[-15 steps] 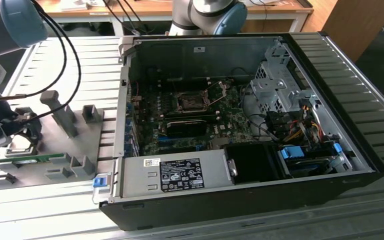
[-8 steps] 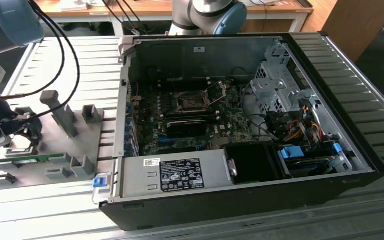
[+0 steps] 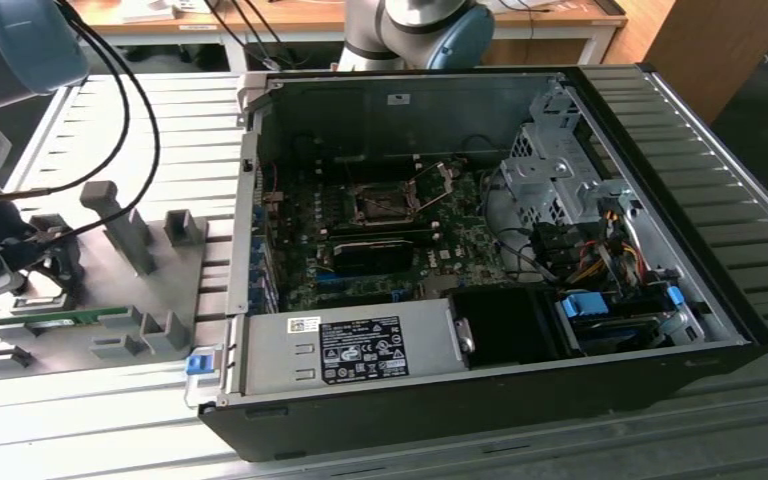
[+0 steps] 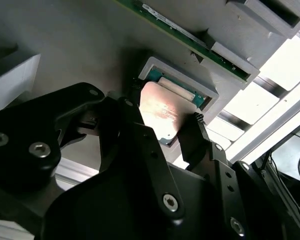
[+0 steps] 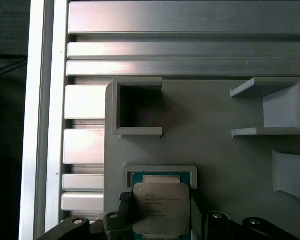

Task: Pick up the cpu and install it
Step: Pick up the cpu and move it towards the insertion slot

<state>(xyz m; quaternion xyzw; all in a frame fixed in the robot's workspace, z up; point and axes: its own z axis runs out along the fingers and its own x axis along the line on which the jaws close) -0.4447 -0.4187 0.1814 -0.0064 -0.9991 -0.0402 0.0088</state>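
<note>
My gripper (image 4: 161, 120) had its fingers (image 4: 194, 131) pulled in narrow, pinching the cpu (image 5: 161, 205) by two opposite edges. The cpu sat in its little grey pocket (image 5: 160, 169) on the grey plate (image 5: 215, 150). I think it is light, stiff and slippery on top. It looked easy to hurt, so the edges seemed the best place to hold it.
</note>
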